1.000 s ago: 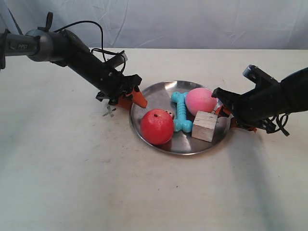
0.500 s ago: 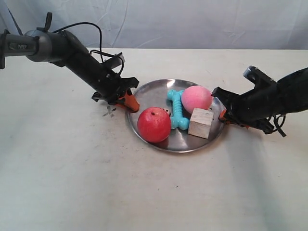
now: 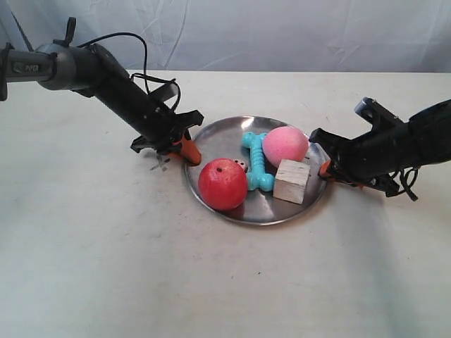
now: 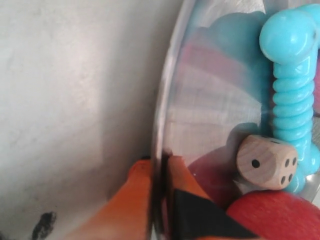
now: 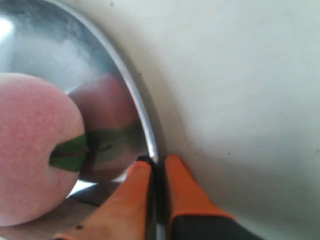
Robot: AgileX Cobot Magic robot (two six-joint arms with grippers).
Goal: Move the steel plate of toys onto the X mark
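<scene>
The steel plate (image 3: 218, 137) lies on the table with the toys in it: a red apple ball (image 3: 223, 184), a pink peach ball (image 3: 285, 146), a turquoise bone (image 3: 255, 162), a wooden cube (image 3: 291, 181) and a small dice (image 3: 241, 165). My left gripper (image 3: 184, 151) is shut on the plate's rim (image 4: 159, 115), one orange finger inside and one outside. The dice (image 4: 267, 161) and bone (image 4: 292, 90) lie close to it. My right gripper (image 3: 325, 169) is shut on the opposite rim (image 5: 131, 90), beside the peach (image 5: 35, 145). The X mark (image 3: 161, 164) is a small dark scribble just outside the plate, under the left arm.
A pale cloth backdrop (image 3: 282, 35) hangs behind the white table. Black cables (image 3: 141, 49) loop over the left arm. The table's far edge (image 3: 296, 72) runs behind the plate.
Both grippers have carried the plate a little toward the exterior view's left, nearer the X mark. The toys came along, and the apple and cube shifted slightly.
</scene>
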